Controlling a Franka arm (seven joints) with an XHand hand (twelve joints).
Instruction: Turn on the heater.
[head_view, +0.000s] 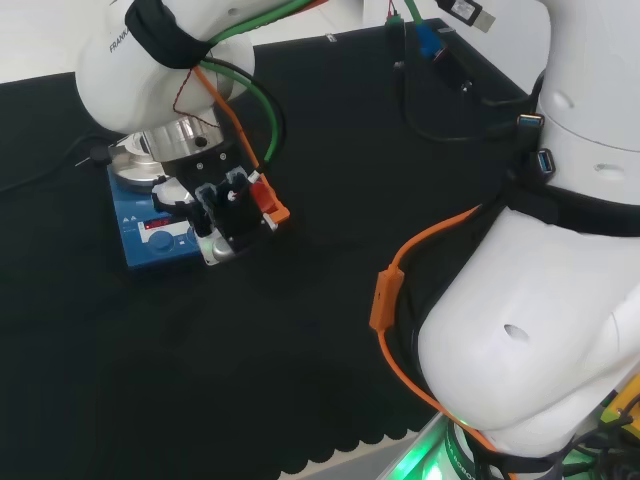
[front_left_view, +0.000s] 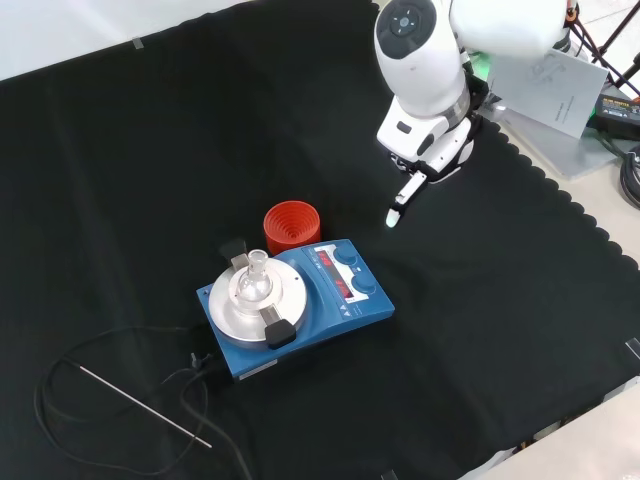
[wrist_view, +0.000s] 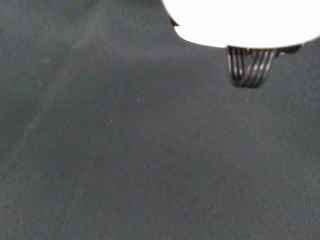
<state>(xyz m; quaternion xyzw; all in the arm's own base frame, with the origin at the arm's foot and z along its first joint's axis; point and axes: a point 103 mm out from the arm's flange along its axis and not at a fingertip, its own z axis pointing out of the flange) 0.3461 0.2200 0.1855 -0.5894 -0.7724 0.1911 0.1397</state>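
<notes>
Front view showing the hand (front_left_view: 415, 180) hanging above bare black cloth, one straight finger (front_left_view: 398, 208) pointing down, holding nothing. Sitting lower-left of it, apart: blue heater (front_left_view: 300, 300), knobs (front_left_view: 348, 258) and red display on the side facing the hand. Probably needing to come down and left toward those knobs

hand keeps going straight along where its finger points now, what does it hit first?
Most likely bare black cloth. In the front view the hand hangs with a finger pointing down at the cloth, short of the blue heater and red ribbed ring. Height is unclear.
</notes>
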